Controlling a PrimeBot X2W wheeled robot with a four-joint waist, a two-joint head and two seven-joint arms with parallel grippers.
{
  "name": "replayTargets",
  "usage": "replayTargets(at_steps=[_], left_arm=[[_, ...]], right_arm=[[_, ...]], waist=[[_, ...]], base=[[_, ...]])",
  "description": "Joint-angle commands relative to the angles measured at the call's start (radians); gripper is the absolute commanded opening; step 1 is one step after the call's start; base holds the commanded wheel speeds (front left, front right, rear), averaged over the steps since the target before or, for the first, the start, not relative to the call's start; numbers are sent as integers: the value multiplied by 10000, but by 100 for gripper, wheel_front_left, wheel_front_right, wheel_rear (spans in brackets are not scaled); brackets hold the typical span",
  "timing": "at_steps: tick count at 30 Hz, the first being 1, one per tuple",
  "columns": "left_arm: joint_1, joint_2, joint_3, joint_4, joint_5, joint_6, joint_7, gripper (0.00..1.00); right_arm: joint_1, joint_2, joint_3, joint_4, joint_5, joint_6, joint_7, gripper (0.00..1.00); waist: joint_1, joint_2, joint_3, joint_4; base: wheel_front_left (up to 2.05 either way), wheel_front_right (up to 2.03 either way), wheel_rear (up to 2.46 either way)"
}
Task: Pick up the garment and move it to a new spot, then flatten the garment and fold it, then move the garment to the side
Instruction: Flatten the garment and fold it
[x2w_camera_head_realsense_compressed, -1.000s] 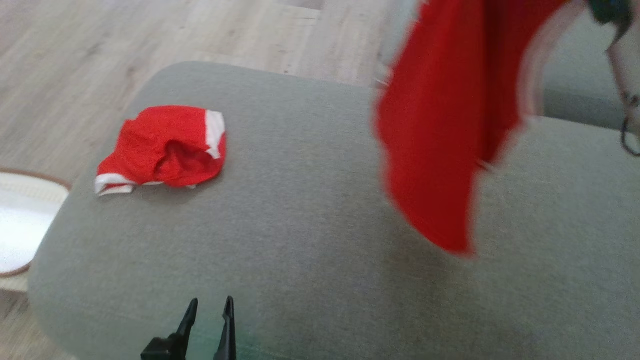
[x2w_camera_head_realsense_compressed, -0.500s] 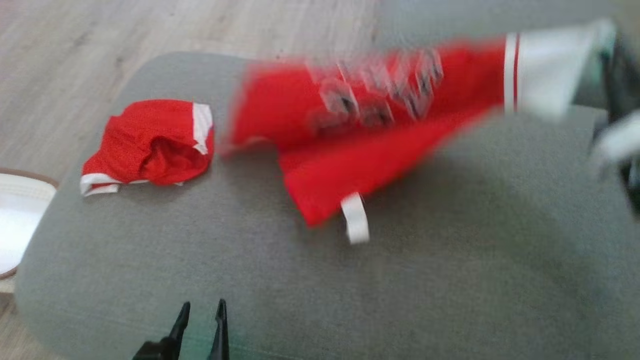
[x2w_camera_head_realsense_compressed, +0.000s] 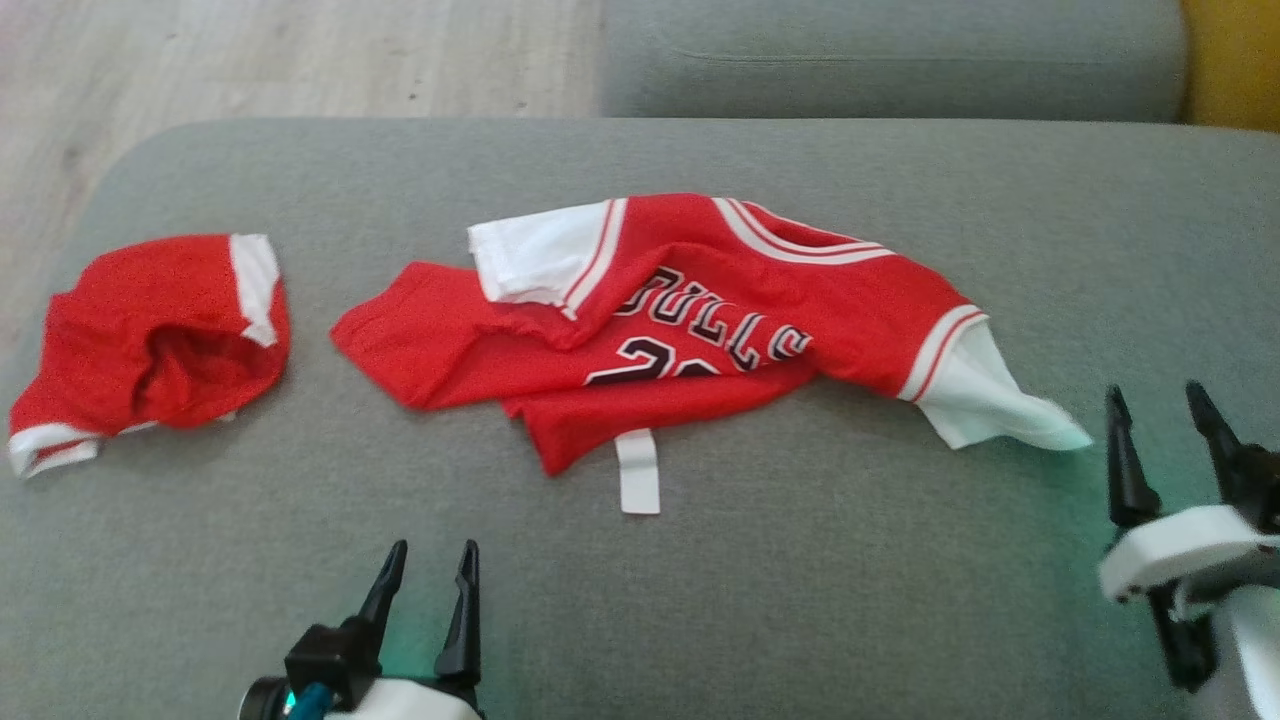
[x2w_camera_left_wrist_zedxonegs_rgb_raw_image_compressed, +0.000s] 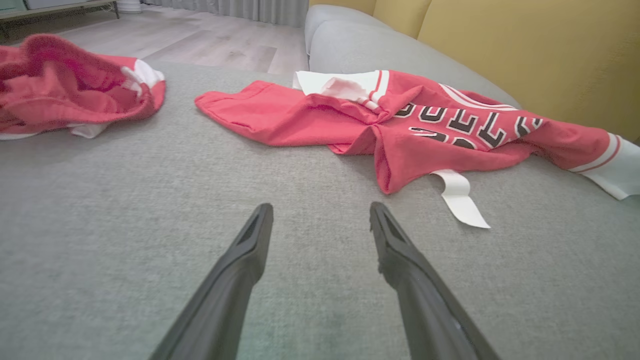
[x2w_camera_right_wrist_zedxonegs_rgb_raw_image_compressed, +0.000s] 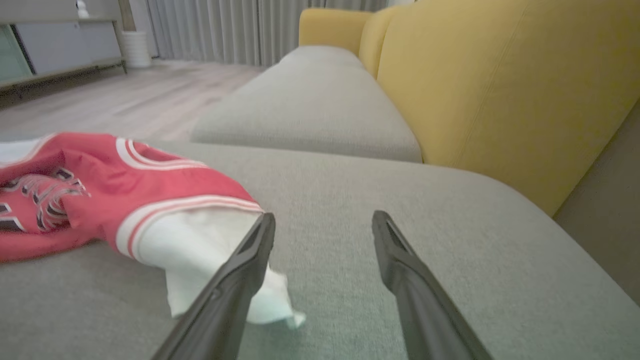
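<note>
place: home living room | evidence: grey sofa seat (x2w_camera_head_realsense_compressed: 700, 600); yellow backrest (x2w_camera_right_wrist_zedxonegs_rgb_raw_image_compressed: 500, 100); curtains (x2w_camera_right_wrist_zedxonegs_rgb_raw_image_compressed: 225, 30); wood floor (x2w_camera_head_realsense_compressed: 300, 60)

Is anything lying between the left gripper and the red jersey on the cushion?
Nothing visible does. The open left gripper faces the jersey across bare grey cushion; the jersey's white tag trails toward it. The crumpled red garment sits off to its left, outside the path.

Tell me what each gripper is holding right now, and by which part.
Nothing is held. The left gripper and the right gripper are both open and empty; the jersey lies loose on the cushion, its white sleeve near the right gripper.
</note>
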Motion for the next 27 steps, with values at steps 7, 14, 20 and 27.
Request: replayTargets(at_steps=[7, 14, 20, 27], left_arm=[[-921, 10, 12, -240, -456, 47, -53, 100], [-1874, 10, -241, 490, -865, -56, -53, 100], [-2472, 10, -549, 1174, -1417, -332, -53, 100], [-2702, 10, -1149, 1345, -2317, -414, -53, 73]], right_arm=[[206, 1248, 314, -1936, -426, -7, -67, 100], [16, 1727, 965, -2023, -433, -7, -67, 100], [-211, 1827, 1095, -1925, -383, -7, -67, 100], [-303, 1842, 979, -1831, -388, -7, -67, 100]], waist=[[0, 0, 269, -679], [0, 0, 919, -1088], [0, 0, 1336, -1389], [0, 0, 1531, -1599]], base=[[0, 0, 0], [0, 0, 0], [0, 0, 0], [0, 0, 0]])
